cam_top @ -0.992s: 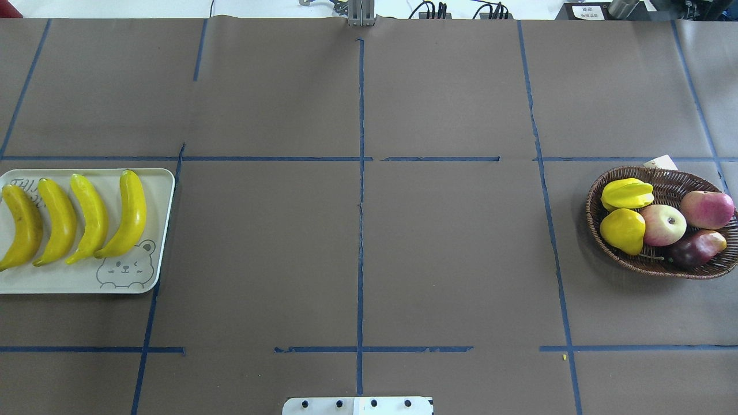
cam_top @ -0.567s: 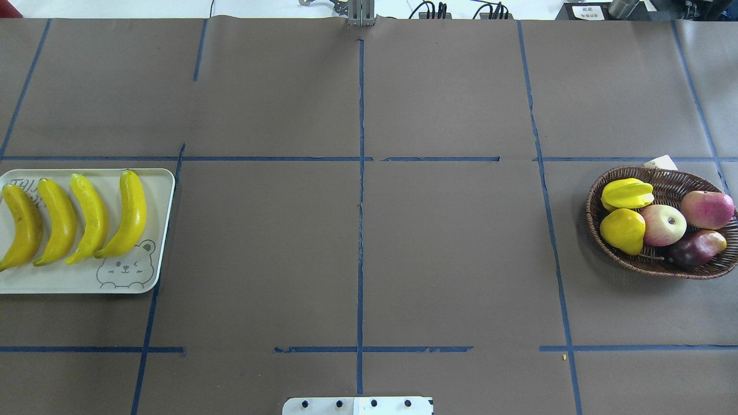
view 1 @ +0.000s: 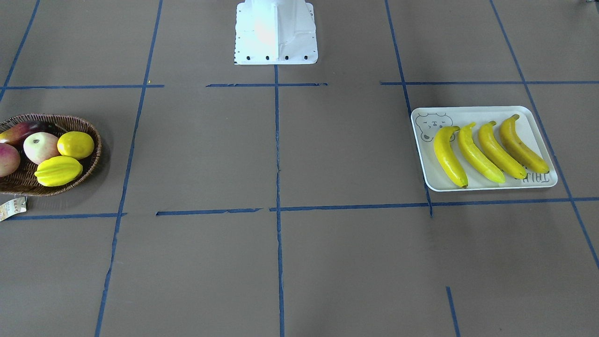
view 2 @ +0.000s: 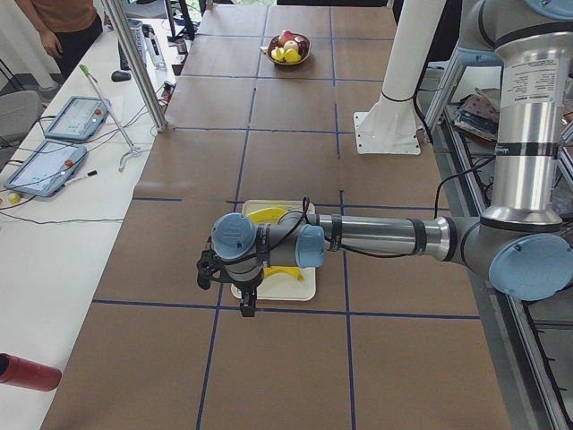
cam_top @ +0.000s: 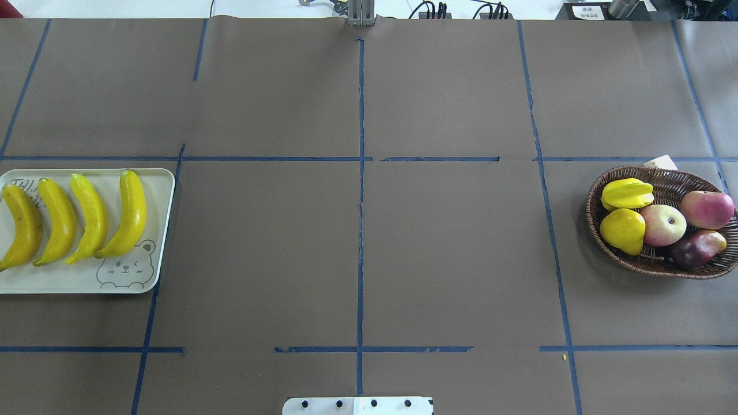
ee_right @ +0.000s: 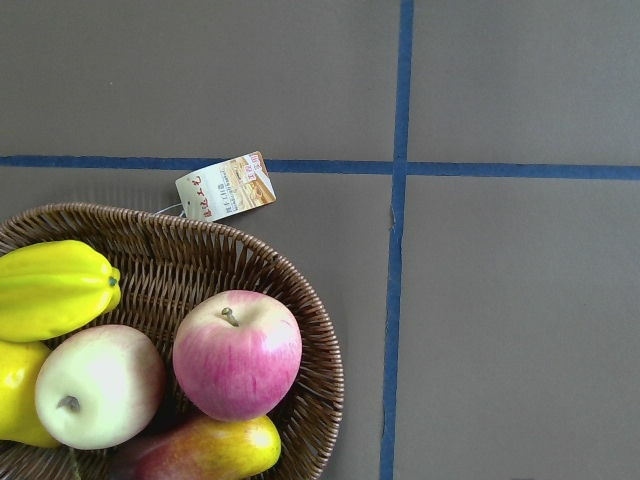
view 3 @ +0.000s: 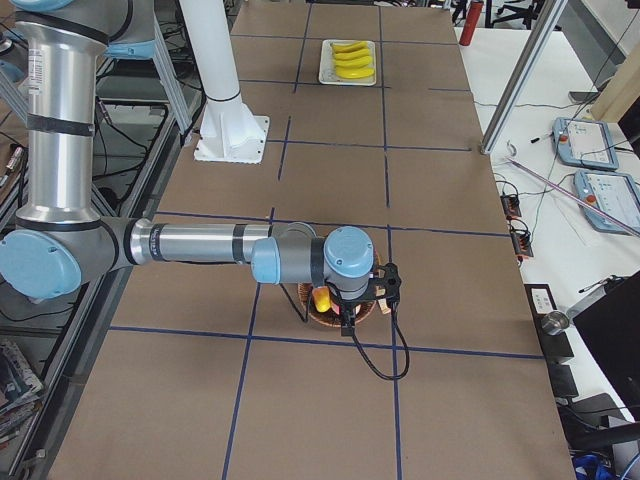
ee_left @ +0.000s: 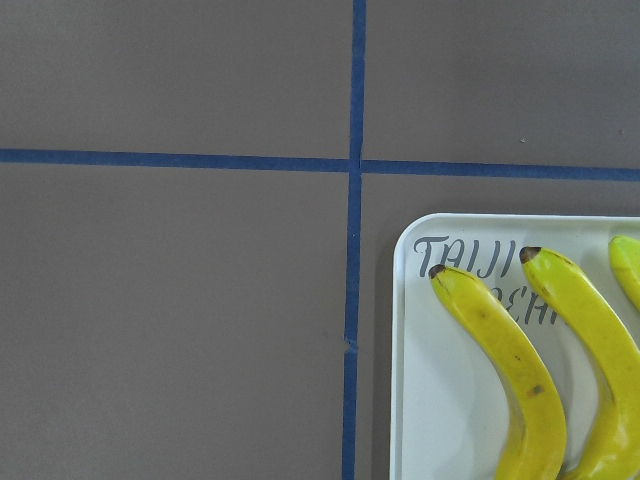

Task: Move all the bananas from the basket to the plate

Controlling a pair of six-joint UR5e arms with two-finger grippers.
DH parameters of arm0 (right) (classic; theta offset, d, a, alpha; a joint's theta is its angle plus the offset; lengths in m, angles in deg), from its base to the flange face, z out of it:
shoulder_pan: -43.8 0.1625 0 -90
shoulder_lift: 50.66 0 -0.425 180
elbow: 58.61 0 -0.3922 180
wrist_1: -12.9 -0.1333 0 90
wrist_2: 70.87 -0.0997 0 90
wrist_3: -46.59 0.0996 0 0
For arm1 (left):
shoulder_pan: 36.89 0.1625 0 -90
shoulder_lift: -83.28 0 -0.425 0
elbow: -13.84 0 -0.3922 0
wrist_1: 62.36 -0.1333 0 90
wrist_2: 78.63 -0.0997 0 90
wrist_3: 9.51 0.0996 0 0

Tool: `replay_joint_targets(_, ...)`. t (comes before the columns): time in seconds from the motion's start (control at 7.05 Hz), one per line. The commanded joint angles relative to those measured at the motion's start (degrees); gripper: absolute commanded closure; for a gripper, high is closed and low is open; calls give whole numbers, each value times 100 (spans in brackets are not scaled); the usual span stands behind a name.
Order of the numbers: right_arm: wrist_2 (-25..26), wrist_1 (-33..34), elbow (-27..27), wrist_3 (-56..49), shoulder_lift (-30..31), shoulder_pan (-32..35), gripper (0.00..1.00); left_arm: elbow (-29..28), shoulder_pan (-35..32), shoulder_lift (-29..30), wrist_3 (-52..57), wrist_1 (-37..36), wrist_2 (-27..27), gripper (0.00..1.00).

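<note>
Several yellow bananas (cam_top: pixel 86 219) lie side by side on the pale plate (cam_top: pixel 57 283) with the bear drawing, at the table's left; the front view shows those bananas (view 1: pixel 486 152) on the plate (view 1: pixel 472 113) as well. The wicker basket (cam_top: pixel 680 177) at the right holds other fruit and no banana that I can see. My left gripper (view 2: pixel 245 309) hangs above the plate's outer edge, and my right gripper (view 3: pixel 347 328) hangs over the basket. Both show only in the side views, so I cannot tell if they are open or shut.
In the basket lie a starfruit (cam_top: pixel 627 193), a lemon (cam_top: pixel 622 230), two apples (cam_top: pixel 663 225) and a dark mango (cam_top: pixel 695 246). A white post stands at the middle of the table's near edge. A side bench with tablets (view 2: pixel 67 116) and a person runs along the far side.
</note>
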Motion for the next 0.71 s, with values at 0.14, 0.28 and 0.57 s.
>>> replay_joint_targets(0.14,0,-9,3,4,-11,0,0,0,0,6,0,10,4,0)
replay_joint_targets(0.28,0,0,3,4,-11,0,0,0,0,6,0,10,4,0)
replay_joint_targets(0.57,0,-9,3,4,-20,0,0,0,0,15,0,10,4,0)
